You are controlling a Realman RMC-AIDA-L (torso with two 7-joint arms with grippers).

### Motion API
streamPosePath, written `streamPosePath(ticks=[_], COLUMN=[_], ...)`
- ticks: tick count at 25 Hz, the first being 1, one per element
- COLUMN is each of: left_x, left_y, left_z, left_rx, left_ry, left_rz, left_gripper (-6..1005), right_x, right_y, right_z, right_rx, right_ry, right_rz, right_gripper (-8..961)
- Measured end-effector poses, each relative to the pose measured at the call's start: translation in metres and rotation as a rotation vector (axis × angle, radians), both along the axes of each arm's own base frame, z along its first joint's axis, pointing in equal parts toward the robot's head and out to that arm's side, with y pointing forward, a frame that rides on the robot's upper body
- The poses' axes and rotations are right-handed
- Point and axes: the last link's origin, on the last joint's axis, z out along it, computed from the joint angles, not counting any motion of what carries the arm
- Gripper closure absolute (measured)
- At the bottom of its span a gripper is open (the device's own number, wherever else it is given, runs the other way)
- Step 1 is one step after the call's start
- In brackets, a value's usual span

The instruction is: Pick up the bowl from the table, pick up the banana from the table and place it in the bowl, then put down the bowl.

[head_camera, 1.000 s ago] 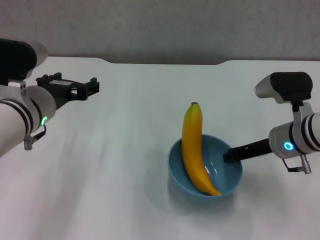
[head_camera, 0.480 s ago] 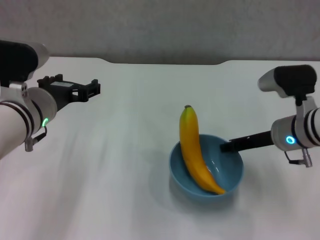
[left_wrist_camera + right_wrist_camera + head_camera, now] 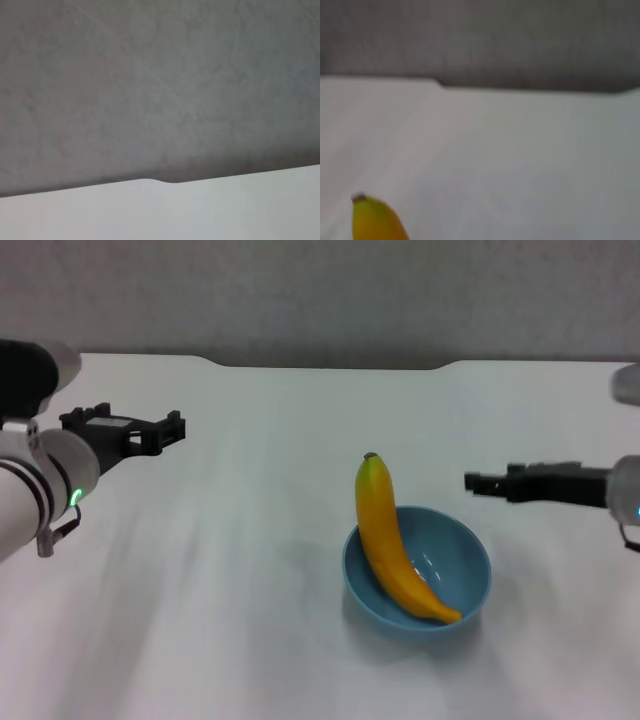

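The light-blue bowl (image 3: 452,562) stands on the white table (image 3: 230,600), right of centre. The yellow banana (image 3: 385,540) lies in it, its stem end sticking out over the far-left rim. My right gripper (image 3: 473,481) is open and empty, off the bowl, hovering a little beyond it to the right. The banana's stem end shows low in the right wrist view (image 3: 374,220). My left gripper (image 3: 176,430) is open and empty, held above the table's far left, well away from the bowl.
The table's far edge has a shallow notch (image 3: 330,364) against a grey wall. The left wrist view shows only that edge (image 3: 165,181) and the wall.
My right gripper has let go of the bowl's rim and drawn back up and to the right. The bowl now rests on the table. My left arm has shifted slightly left.
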Motion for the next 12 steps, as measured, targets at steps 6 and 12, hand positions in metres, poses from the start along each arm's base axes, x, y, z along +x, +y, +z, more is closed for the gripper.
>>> streamPosePath(ticks=[6, 12], left_x=[-0.009, -0.037], left_y=[-0.002, -0.011], left_z=[0.0, -0.01], left_rx=[0.012, 0.052], left_ry=[-0.016, -0.073], left_rz=[0.009, -0.048], left_gripper=[89, 89], right_x=[0.019, 0.061], right_y=[-0.022, -0.047], right_z=[0.03, 0.033], right_rx=[0.222, 0.425], right_ry=[0.091, 0.139], right_rz=[0.123, 0.156], right_gripper=[194, 203])
